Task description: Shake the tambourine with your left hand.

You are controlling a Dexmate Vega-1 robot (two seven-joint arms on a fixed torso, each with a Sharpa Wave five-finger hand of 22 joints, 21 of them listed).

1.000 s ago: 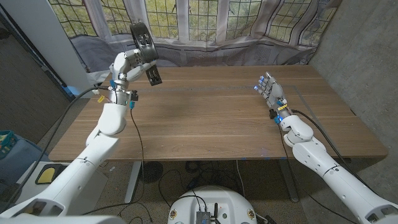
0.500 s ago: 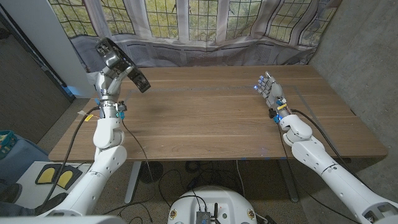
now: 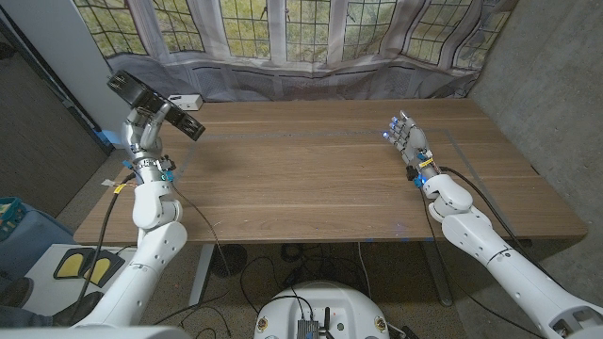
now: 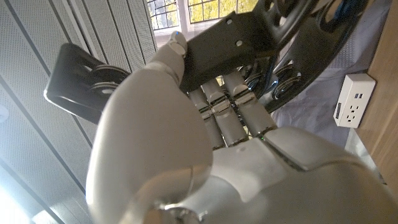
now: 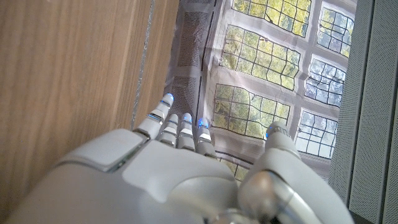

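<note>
The robot's left hand (image 3: 143,122) gripped the tambourine (image 3: 155,102) and held it raised in the air at the far left corner of the wooden worktop (image 3: 320,169), out past the worktop's left edge. Over the preceding second the hand had swung the instrument leftward and outward: it began above the worktop's far left part, and half a second earlier sat partway along that arc. In the left wrist view, the fingers (image 4: 227,109) wrapped the tambourine's black frame (image 4: 236,37), with metal jingles (image 4: 286,78) visible along the rim, and a white power outlet (image 4: 353,98) showed behind. The right hand (image 3: 409,141) stood at the right side of the worktop, fingers extended and slightly apart, holding nothing, in the same place as in the earlier frames. A curtain (image 3: 311,75) hung below leaded windows (image 3: 283,19) beyond the far edge.
</note>
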